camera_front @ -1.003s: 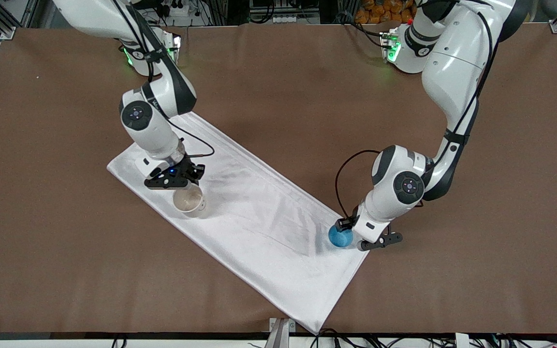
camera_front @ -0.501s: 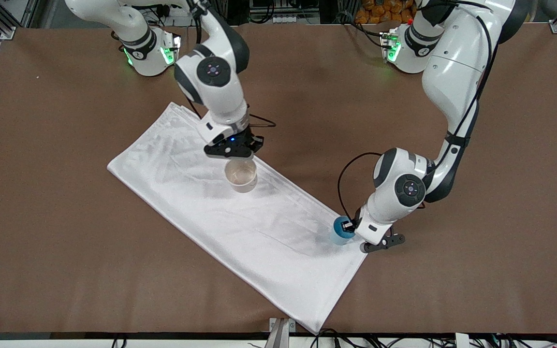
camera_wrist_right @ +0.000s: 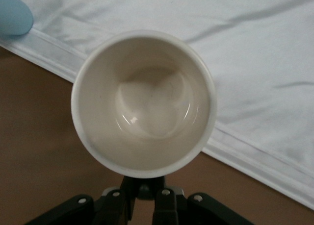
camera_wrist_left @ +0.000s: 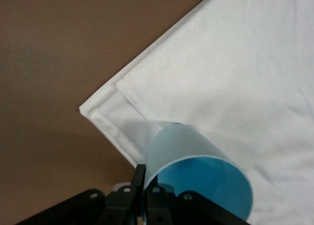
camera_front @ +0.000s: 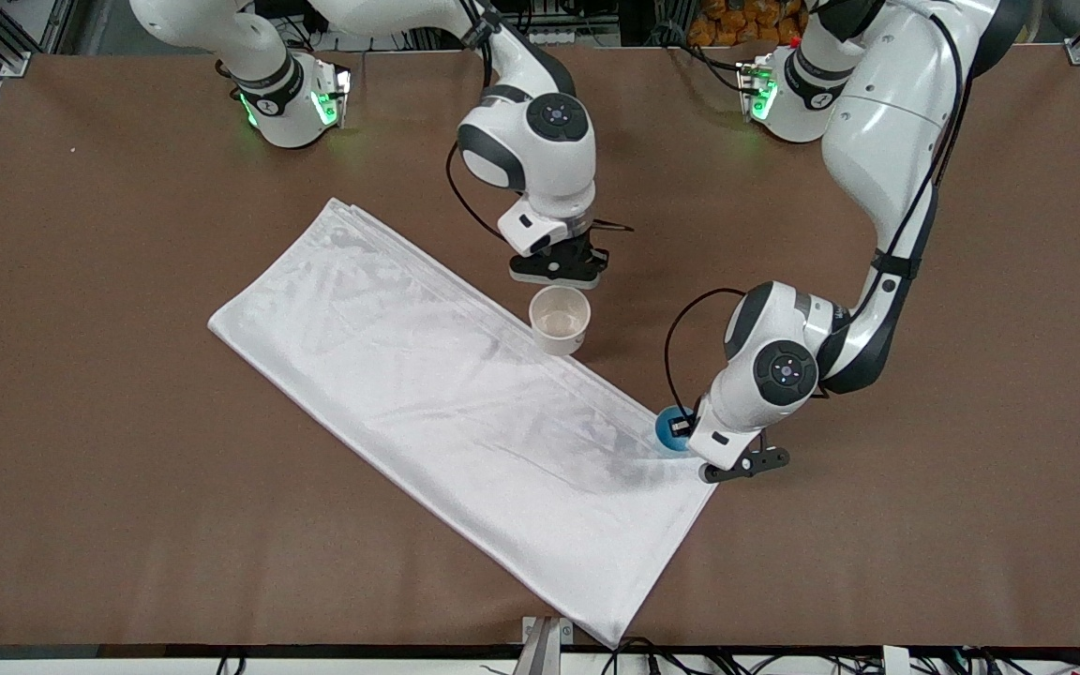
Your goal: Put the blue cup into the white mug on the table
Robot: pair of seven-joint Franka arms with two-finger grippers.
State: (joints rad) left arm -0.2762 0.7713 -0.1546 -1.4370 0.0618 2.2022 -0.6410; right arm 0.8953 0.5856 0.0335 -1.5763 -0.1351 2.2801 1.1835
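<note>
Carried steadily toward the left arm's end of the bench, the small white cylindrical mug (camera_front: 560,319) now hangs over the edge of the long white folded cloth (camera_front: 446,412), having travelled from over the cloth's other end a second ago. Nearest the front camera, the left gripper (camera_front: 690,448) has just closed on the small round bright-blue plastic cup (camera_front: 671,429), raised and tipped over the cloth's corner, shifted only slightly in that time. Farther up the matte brown bench (camera_front: 924,525), the right gripper (camera_front: 561,284) is closed on the mug at its handle side, mouth up, off-white inside empty. Mug and cup remain well apart, so the gap is narrowing but the placing is not yet begun.
</note>
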